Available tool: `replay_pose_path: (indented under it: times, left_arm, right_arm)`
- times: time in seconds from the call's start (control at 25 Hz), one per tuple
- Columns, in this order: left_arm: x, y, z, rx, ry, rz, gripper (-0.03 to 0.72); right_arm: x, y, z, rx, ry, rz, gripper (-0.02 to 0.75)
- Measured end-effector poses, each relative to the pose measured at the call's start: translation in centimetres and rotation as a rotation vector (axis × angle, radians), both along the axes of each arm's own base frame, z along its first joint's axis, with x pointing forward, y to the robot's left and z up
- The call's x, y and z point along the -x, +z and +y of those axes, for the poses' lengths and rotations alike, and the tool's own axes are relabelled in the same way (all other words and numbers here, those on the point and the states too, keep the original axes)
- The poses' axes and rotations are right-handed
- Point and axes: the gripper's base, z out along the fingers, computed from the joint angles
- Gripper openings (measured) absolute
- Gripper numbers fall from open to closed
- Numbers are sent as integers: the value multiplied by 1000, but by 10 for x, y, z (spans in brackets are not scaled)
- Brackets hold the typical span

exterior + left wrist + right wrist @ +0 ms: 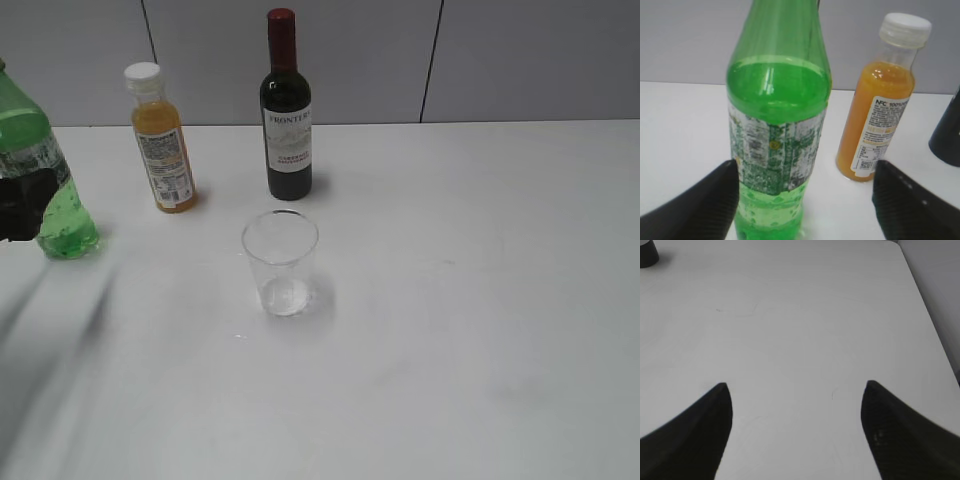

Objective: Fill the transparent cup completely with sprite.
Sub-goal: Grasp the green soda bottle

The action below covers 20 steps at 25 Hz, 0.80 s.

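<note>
Barely started here: the cup [280, 262] sits empty mid-bench, near side of the wine bottle [287, 110]. My left gripper [805, 192] has its jaws spread, nearing the sprite bottle [777, 125] at far left, not squeezing yet. My right gripper [796, 415] hangs open over bare bench. Grab, lift, pour all left.

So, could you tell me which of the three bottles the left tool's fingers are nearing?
The tall translucent green plastic bottle; the white-capped orange-juice bottle and dark wine bottle stand apart.
</note>
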Motion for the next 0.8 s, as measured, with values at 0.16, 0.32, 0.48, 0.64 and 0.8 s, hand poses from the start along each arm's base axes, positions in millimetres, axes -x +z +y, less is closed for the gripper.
replay_pose_path:
  times: [0.16,0.32,0.48,0.64,0.8]
  left_arm:
    - [-7,-13,1,8,16,-4,669]
    - [-15,-19,4,20,55,-18,669]
    - [-27,-23,6,23,68,-31,669]
    - [-41,-31,5,22,64,-24,669]
    - [-56,-39,5,21,64,-33,669]
  right_arm:
    - [0,0,0,0,0,0,608]
    - [0,0,0,0,0,0,602]
    - [0,0,0,0,0,0,600]
    - [0,0,0,0,0,0,598]
    - [0,0,0,0,0,0,598]
